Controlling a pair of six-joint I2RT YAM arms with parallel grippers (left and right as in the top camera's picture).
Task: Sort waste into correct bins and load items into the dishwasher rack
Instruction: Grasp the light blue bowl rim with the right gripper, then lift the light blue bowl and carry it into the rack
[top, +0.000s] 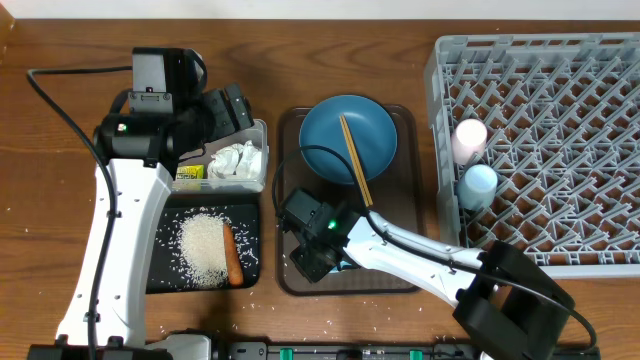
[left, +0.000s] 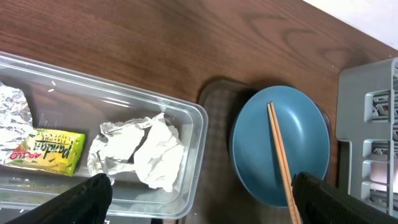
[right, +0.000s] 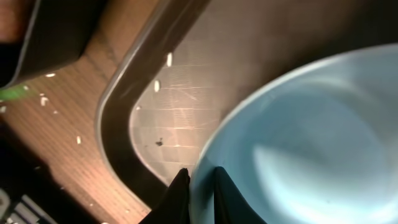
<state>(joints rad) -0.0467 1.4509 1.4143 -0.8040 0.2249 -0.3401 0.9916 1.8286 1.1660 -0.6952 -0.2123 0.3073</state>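
A: How far along is it?
B: The waste looks sorted: crumpled white tissue (left: 149, 152) in the clear plastic tub (left: 112, 99), small orange carrot (top: 232, 255) in the shallow black tray (top: 165, 270). The pale pink cup (top: 470, 138) and light blue cup (top: 479, 183) stand in the grey pegged rack (top: 560, 130), at 3 o'clock.
A: What remains?
B: The dark blue round plate (top: 325, 145), the wooden chopsticks (top: 356, 165) and the pale blue-white bowl (right: 311, 143) at 6 o'clock. The right jaws pinch its rim narrowly; the left jaws gape wide.

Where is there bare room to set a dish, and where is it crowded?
Most of the dishwasher rack is free: all pegs beyond the pink cup and light blue cup by its left wall. Crowded: the serving tray, filled by the blue plate, chopsticks and the right gripper holding the bowl.
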